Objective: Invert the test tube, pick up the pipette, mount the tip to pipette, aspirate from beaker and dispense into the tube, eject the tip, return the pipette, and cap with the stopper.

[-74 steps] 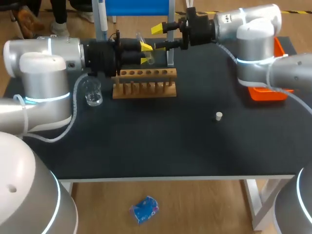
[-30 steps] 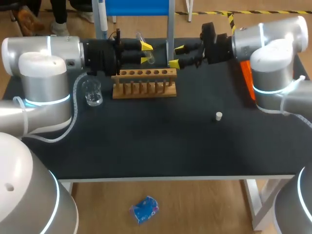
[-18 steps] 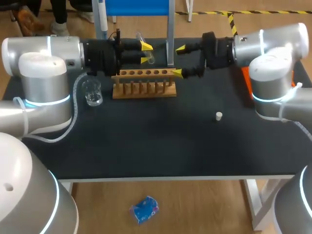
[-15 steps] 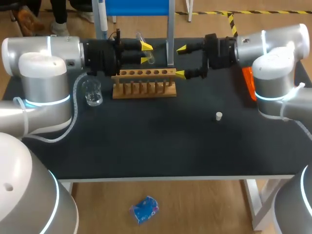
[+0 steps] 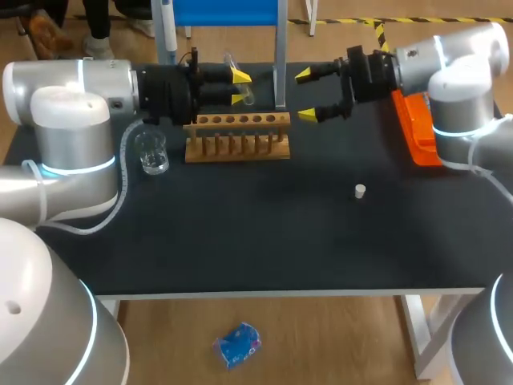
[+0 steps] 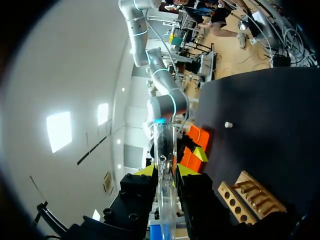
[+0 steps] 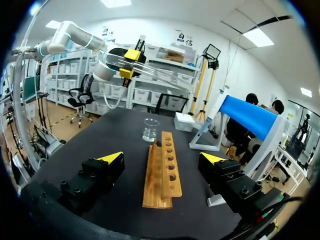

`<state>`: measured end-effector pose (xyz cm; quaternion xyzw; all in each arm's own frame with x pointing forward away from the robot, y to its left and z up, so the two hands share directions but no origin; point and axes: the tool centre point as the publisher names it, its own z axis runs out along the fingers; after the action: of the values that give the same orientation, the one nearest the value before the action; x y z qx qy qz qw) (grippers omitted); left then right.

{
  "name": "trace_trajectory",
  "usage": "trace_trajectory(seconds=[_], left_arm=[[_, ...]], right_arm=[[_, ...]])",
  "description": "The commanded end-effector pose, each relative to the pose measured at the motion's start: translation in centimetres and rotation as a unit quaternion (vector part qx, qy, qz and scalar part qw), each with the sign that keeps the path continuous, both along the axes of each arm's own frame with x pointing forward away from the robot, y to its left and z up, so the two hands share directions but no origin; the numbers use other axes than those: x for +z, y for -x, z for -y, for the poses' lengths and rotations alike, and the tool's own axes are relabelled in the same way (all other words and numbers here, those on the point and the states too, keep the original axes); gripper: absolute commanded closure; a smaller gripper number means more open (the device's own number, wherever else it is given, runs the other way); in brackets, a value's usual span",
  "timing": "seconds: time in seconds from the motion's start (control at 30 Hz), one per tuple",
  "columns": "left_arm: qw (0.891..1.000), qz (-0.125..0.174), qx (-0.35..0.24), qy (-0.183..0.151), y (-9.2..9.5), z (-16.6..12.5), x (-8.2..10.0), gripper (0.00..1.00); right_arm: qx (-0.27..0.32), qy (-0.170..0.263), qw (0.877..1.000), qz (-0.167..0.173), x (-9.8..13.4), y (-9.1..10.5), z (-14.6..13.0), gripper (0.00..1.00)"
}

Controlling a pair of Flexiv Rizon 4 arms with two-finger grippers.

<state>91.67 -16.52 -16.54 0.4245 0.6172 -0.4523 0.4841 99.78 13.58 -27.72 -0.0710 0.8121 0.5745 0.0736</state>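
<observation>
My left gripper [image 5: 238, 87] is shut on a clear test tube [image 5: 243, 83], held tilted in the air just behind the wooden rack [image 5: 238, 136]. In the left wrist view the tube [image 6: 164, 150] runs between the two yellow tips of that gripper [image 6: 166, 171]. My right gripper [image 5: 305, 95] stands wide open and empty, to the right of the rack's far end. Its wrist view looks along the rack [image 7: 162, 170] toward the glass beaker [image 7: 150, 130] and the left gripper's tube [image 7: 145, 67]. The beaker [image 5: 151, 152] stands left of the rack. A small white stopper [image 5: 361, 191] lies on the mat.
An orange tray [image 5: 417, 128] sits at the table's right edge under my right arm. A blue-topped stand on white legs [image 5: 279, 56] rises behind the rack, close to both grippers. The black mat [image 5: 256, 241] fills the front of the table.
My right gripper has drawn back to the right, away from the tube and the rack, staying wide open. The left gripper and its tube have not moved.
</observation>
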Motion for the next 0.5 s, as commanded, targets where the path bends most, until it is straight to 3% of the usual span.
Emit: trace_trajectory(seconds=[0.03,0.37,0.43,0.5], left_arm=[[1.0,-0.001,-0.002,-0.002,0.0,-0.1,0.1,1.0],[1.0,-0.004,-0.007,-0.002,0.1,-0.1,0.3,1.0],[1.0,-0.021,-0.017,0.008,0.3,0.0,1.0,1.0],[0.996,-0.08,-0.017,0.029,0.1,-0.4,1.6,1.0]], right_arm=[[-0.002,0.006,1.0,0.008,0.0,0.0,0.0,0.0],[-0.002,0.006,1.0,0.008,0.0,0.0,0.0,0.0],[-0.002,0.006,1.0,0.008,0.0,0.0,0.0,0.0],[-0.002,0.006,1.0,0.008,0.0,0.0,0.0,0.0]])
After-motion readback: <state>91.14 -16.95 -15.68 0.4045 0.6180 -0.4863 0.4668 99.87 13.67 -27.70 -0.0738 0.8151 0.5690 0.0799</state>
